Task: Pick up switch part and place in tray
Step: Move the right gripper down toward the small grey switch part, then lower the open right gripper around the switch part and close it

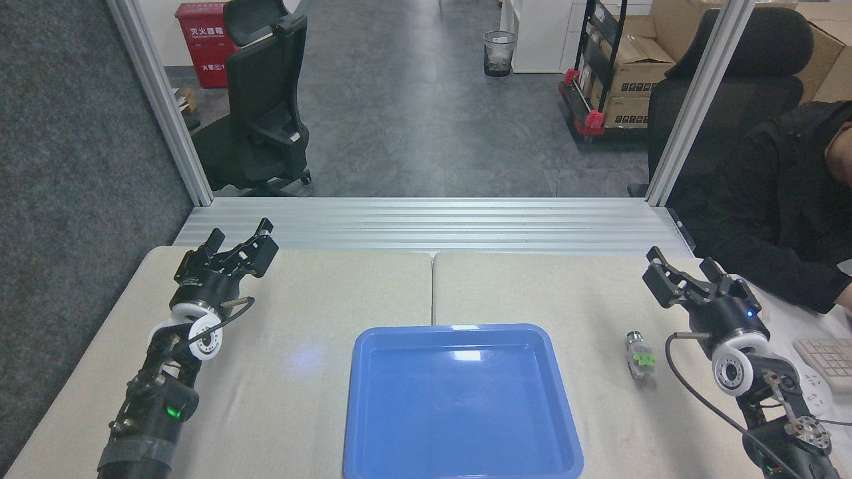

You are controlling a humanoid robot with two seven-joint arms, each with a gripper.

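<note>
While both hands gape empty: one switch part, one tray.

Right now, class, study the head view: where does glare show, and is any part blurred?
Head view: a white glare patch sits on the tray floor near its far rim, and a faint bluish glow lies on the table left of it; the switch part, the left gripper and the right gripper look sharp, with only soft shadows.

An office doubling as a robotics lab: black swivel chairs, a wire wastebasket, stacked cardboard boxes, a keyboard, and an aluminium-framed counter on grey flooring.
</note>
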